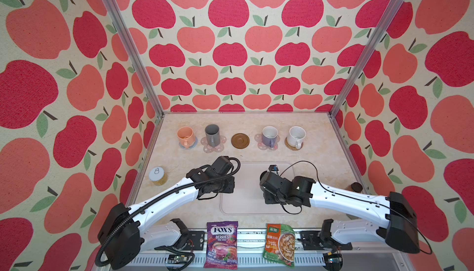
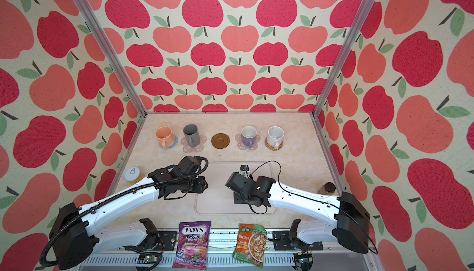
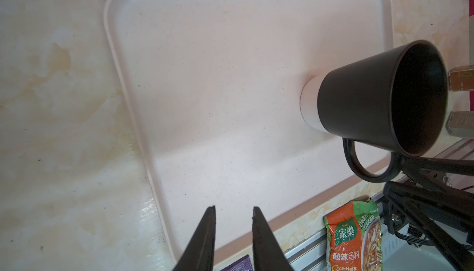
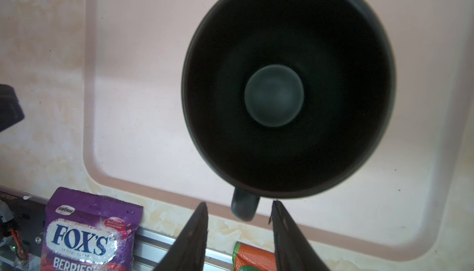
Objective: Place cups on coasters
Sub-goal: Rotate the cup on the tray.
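Inside, apple-print walls [image 1: 230, 39], marbled tabletop [image 1: 320, 159], pale tray [image 1: 248, 200], brown coaster [image 1: 240, 140] at back.

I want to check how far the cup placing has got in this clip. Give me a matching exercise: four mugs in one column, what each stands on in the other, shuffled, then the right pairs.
Mugs
1. peach mug
2. tall grey mug
3. speckled white mug
4. black mug

Stands on
A. pale tray
B. tan woven coaster
C. blue-grey coaster
D. pink flower coaster

Pairs: 1-C, 2-D, 3-B, 4-A
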Robot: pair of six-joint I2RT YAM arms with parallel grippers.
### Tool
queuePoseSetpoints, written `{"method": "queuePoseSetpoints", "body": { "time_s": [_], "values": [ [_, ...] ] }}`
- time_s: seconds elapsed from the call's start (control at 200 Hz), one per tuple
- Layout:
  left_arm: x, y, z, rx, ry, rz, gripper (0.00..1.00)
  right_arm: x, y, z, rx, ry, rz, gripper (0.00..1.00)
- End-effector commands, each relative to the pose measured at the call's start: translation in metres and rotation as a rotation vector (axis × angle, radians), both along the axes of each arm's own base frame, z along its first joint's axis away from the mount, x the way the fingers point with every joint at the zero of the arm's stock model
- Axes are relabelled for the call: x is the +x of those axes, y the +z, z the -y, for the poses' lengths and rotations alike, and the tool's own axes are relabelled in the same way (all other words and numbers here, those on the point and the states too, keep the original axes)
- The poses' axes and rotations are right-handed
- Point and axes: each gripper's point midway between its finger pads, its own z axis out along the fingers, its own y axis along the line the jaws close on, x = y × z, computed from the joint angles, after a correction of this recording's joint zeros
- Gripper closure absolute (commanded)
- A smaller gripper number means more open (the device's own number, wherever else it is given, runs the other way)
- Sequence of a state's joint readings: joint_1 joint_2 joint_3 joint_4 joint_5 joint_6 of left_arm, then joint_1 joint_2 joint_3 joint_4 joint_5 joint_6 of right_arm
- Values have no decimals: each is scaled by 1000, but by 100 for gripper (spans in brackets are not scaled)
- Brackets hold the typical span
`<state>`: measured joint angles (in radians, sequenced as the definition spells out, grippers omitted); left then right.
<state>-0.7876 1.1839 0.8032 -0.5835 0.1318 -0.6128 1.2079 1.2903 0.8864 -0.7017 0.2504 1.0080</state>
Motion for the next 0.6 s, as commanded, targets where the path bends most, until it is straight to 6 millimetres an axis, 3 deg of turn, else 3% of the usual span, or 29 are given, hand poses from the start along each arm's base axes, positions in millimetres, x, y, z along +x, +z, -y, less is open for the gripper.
{"method": "queuePoseSetpoints", "body": {
  "time_s": [0.0,0.26,0.595],
  "values": [
    [2,2,3,-11,3,-7,72,-2,1,-16,3,39,1,56],
    [2,1,2,-12,7,-8,72,2,-9,7,-160,-2,-1,56],
    [5,-6,8,-4,-5,-33,72,9,-22,28,-141,-78,-42,56]
  ]
}}
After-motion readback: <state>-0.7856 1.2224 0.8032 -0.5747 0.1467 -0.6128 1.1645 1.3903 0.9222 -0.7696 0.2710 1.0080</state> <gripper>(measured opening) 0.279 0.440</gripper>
